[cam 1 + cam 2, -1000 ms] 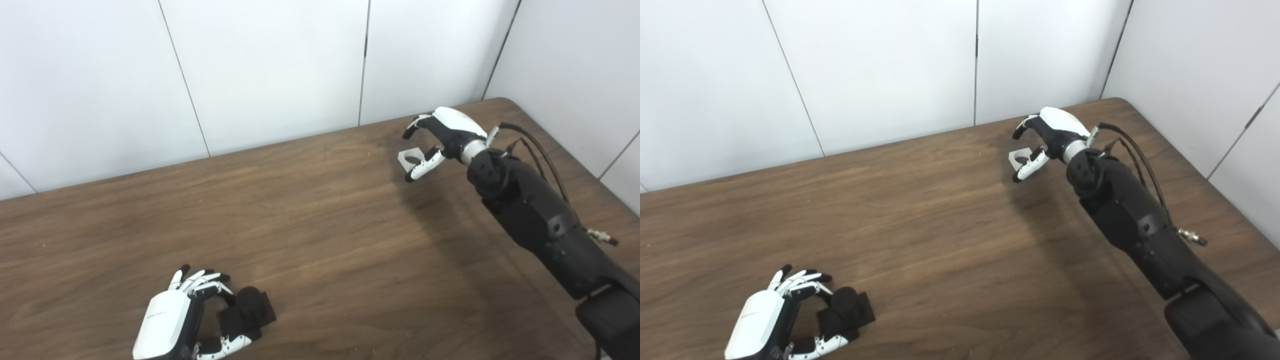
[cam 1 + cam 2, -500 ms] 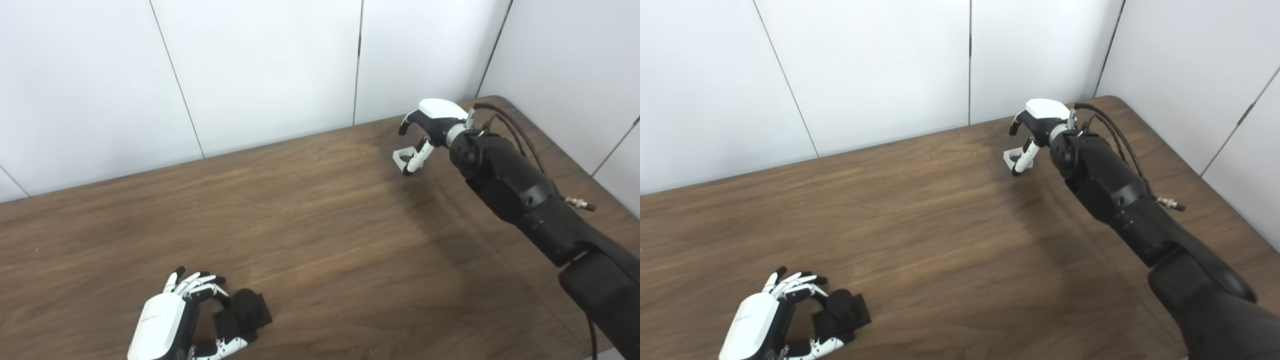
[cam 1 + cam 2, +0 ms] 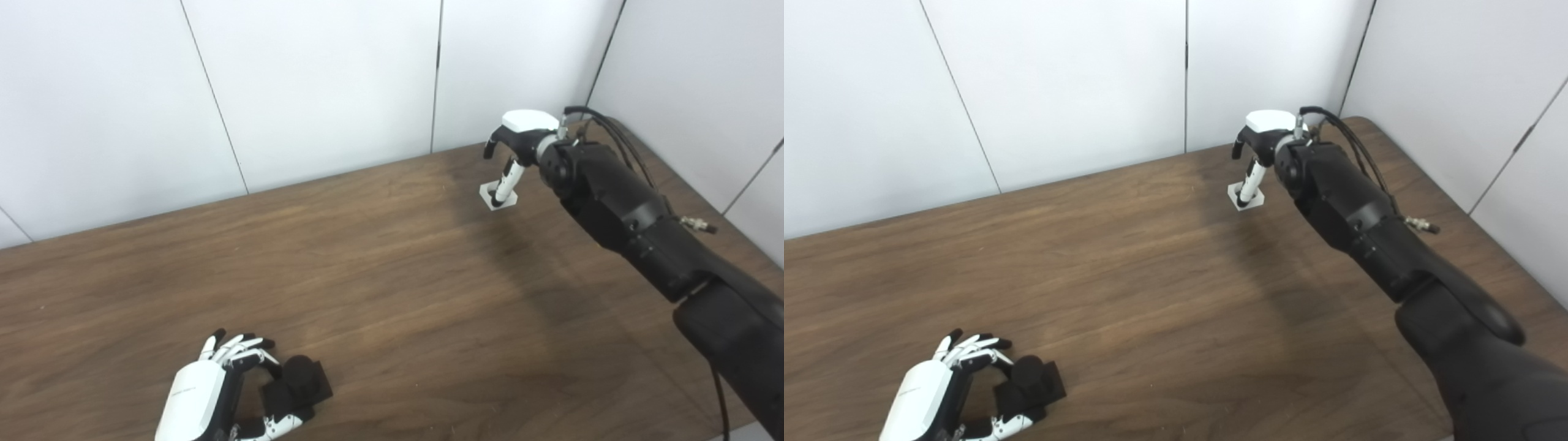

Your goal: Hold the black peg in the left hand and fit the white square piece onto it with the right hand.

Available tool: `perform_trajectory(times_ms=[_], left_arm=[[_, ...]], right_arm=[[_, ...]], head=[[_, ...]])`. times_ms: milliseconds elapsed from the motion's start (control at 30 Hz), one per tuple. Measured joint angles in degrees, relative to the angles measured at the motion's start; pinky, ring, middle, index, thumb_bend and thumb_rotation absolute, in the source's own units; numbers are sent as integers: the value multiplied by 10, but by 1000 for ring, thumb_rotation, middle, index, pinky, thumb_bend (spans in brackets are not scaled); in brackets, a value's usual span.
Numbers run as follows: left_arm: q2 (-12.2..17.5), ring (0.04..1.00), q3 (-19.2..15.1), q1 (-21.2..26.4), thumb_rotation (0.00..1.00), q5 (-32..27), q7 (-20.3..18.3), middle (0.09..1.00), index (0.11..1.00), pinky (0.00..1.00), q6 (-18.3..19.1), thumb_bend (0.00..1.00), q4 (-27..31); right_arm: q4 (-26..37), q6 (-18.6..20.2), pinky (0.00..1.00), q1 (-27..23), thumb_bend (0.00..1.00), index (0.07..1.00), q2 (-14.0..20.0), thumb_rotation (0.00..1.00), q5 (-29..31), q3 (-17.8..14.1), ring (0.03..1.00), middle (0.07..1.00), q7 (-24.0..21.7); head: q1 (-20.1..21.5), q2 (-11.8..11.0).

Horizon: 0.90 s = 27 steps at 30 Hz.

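The black peg (image 3: 298, 384), a short round post on a square black base, lies on the wooden table (image 3: 398, 275) at the near left. My left hand (image 3: 205, 398) sits just left of it, open, with its fingers and thumb curved around it. The white square piece (image 3: 488, 195) with a round hole lies flat at the far right of the table. My right hand (image 3: 517, 131) hovers over it, palm down and open. Its thumb points straight down onto the piece, and its other fingers curl above the piece without touching it.
White wall panels stand right behind the table's far edge and along its right side. The rounded far right corner of the table (image 3: 1366, 122) is just behind my right hand. My right arm (image 3: 643, 226) stretches over the right part of the table.
My right hand has turned palm down and lifted, its thumb now pointing down onto the white piece. The left hand and the peg have stayed put. The view has shifted slightly.
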<state>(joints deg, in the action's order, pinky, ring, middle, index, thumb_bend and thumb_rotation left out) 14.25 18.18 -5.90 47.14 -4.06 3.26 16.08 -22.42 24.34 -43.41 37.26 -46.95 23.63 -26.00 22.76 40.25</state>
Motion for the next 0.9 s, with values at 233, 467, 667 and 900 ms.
perform_trajectory(times_ms=[233,467,667,900], left_arm=[[-4,854,0,-5,45,0,-4,771,486,1000,2,519,5],[-5,852,-1,-6,45,1,-5,768,486,1000,1,519,6],[-6,854,-3,-7,45,1,-6,768,486,1000,2,519,7],[-7,853,-4,-7,45,1,-7,767,486,1000,2,519,7]], right_arm=[[-8,2,997,-8,872,708,0,185,-17,10,973,898,-23],[-17,-1,982,-8,878,707,0,189,-27,14,975,888,-33],[-17,-6,980,-8,891,706,0,199,-33,15,972,884,-33],[-17,-25,999,-7,894,710,6,173,-37,18,976,890,-35]], head=[[-2,2],[-4,3],[-4,5],[-4,5]])
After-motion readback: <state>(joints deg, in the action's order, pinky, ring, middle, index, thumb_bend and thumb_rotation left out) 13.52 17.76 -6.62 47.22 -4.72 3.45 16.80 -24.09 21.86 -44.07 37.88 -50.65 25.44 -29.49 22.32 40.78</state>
